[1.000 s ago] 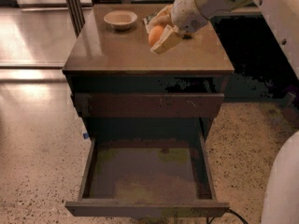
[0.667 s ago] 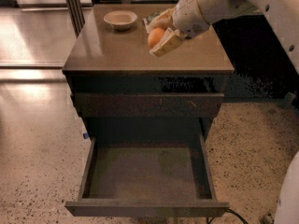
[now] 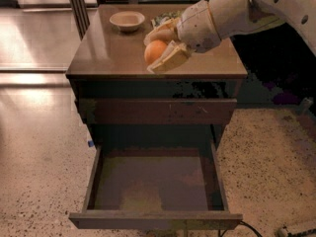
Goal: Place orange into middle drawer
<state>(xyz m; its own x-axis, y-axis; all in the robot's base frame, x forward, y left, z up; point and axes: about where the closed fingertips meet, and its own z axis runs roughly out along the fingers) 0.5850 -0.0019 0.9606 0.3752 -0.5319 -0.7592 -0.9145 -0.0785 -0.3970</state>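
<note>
The orange [image 3: 155, 51] is a small bright-orange fruit held between my gripper's pale fingers [image 3: 170, 58]. My gripper [image 3: 157, 52] is shut on it above the front part of the cabinet top, near the front edge. The arm reaches in from the upper right. The middle drawer [image 3: 155, 181] is pulled wide open below, a dark-brown shallow tray with a bare floor, straight under and in front of the gripper.
A shallow beige bowl [image 3: 127, 20] stands at the back left of the cabinet top [image 3: 103, 51]. A shut drawer front with pale scuffs [image 3: 158, 111] sits above the open drawer. Speckled floor surrounds the cabinet.
My gripper has carried the orange forward, toward the cabinet top's front edge.
</note>
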